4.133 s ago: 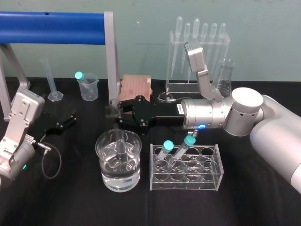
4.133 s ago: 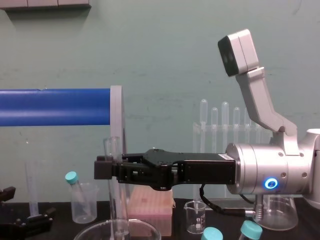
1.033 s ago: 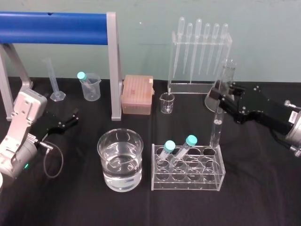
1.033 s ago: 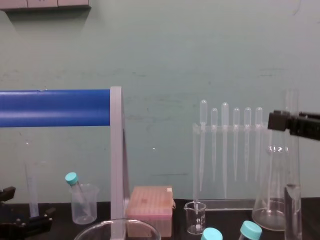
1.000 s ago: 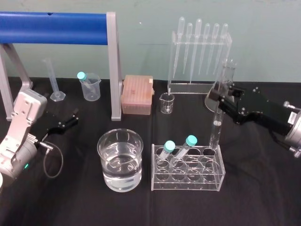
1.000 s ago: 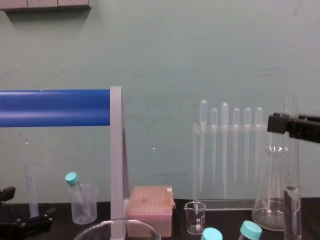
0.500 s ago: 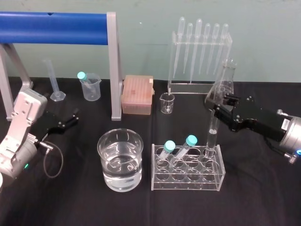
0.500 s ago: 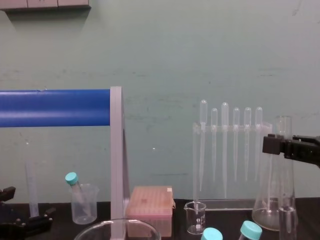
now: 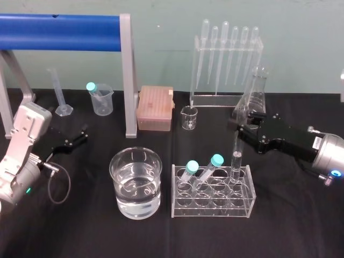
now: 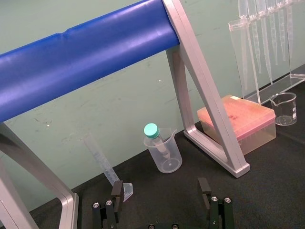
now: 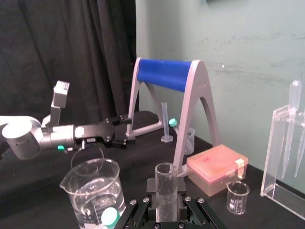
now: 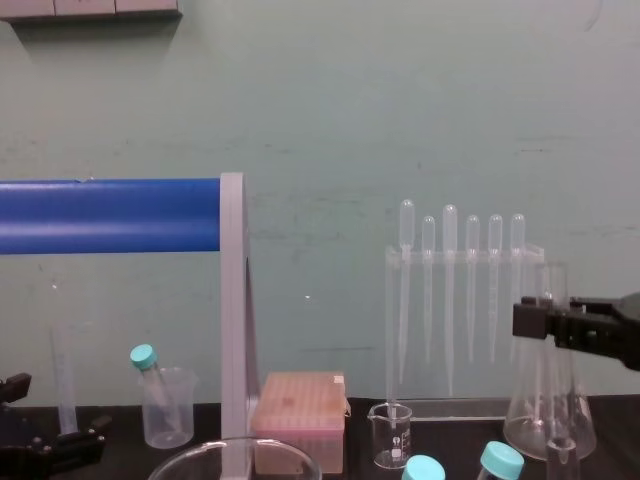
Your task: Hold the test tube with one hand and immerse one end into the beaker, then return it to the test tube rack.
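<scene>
The test tube (image 9: 235, 161) stands upright with its lower end in the back right hole of the clear test tube rack (image 9: 247, 200). My right gripper (image 9: 239, 126) is shut on the tube's upper part. In the right wrist view the open tube (image 11: 166, 183) rises between the gripper's (image 11: 166, 211) black fingers. The chest view shows the tube's lip (image 12: 551, 285) above the gripper (image 12: 541, 322). The beaker (image 9: 114, 185), holding water, stands left of the rack. My left gripper (image 9: 76, 140) rests open at the far left, its fingers (image 10: 116, 190) spread wide.
Two teal-capped tubes (image 9: 191, 167) lean in the rack's left holes. Behind stand a pipette stand (image 9: 226, 54), a conical flask (image 9: 257, 91), a small beaker (image 9: 188, 117) and a pink tip box (image 9: 155, 107). A blue-bar frame (image 9: 64, 24) spans the back left.
My right gripper has moved across to the right with the test tube, bringing its lower end into the rack's back right hole. The left arm has not moved.
</scene>
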Robot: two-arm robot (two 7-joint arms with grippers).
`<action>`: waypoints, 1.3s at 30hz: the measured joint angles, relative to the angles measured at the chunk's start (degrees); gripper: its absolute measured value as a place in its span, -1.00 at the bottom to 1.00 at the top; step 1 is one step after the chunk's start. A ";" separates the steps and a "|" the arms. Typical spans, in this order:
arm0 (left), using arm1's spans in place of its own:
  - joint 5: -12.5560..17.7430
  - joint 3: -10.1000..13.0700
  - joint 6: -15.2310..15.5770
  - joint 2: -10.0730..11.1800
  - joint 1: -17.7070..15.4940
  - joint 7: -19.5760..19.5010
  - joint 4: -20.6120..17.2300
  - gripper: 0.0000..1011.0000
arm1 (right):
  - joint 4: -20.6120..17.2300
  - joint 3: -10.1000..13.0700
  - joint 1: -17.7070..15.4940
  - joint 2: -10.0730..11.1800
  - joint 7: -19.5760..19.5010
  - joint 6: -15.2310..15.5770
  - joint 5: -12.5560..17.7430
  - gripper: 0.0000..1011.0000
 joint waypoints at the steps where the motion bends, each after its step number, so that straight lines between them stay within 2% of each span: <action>1: 0.00 0.00 0.00 0.00 0.00 0.00 0.00 0.98 | 0.61 -0.38 0.46 -0.09 0.24 0.16 -0.34 -0.51; 8: 0.00 0.00 0.00 0.00 0.00 0.00 0.00 0.98 | 2.90 -1.81 2.07 -0.83 1.20 0.75 -1.21 -0.51; 19: 0.00 0.00 0.00 0.00 0.00 0.00 0.00 0.98 | 3.91 -2.75 2.82 -1.10 1.27 1.83 -1.57 -0.51; 39: 0.00 0.00 0.00 0.00 0.00 0.00 0.00 0.98 | 3.97 -2.84 2.84 -1.04 0.98 2.21 -1.61 -0.51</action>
